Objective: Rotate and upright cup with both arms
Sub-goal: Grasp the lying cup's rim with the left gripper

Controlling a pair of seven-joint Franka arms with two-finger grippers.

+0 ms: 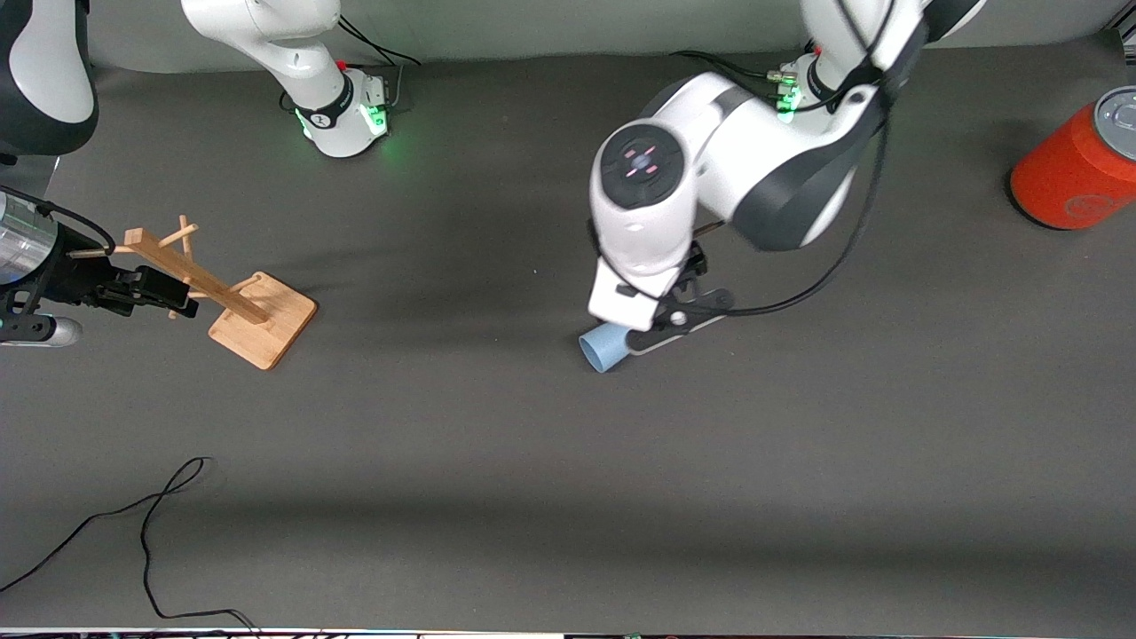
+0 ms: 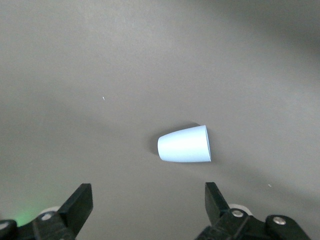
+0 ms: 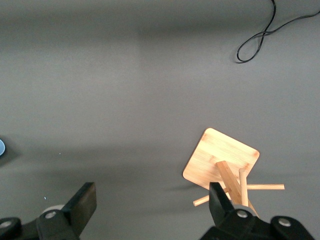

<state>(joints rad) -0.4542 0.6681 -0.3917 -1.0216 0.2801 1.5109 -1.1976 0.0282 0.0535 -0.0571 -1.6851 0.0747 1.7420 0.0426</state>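
My left end effector (image 1: 670, 324) hangs with fingers spread wide and empty directly over the pale-blue cup (image 1: 604, 347), which lies on its side mid-surface, its long axis along my finger gap and its rim pointing toward 7 o'clock in the front view. My right end effector (image 1: 155, 293), fingers also apart, waits over the wooden peg rack (image 1: 240, 302) at the right arm's end. An orange-red can (image 1: 1078, 164) stands well apart at 2 o'clock, and nothing blocks the descent.

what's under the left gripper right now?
The blue cup lies on its side on the grey table, below the open left gripper, untouched. In the front view the gripper covers part of the cup. The right gripper waits open over the wooden rack.
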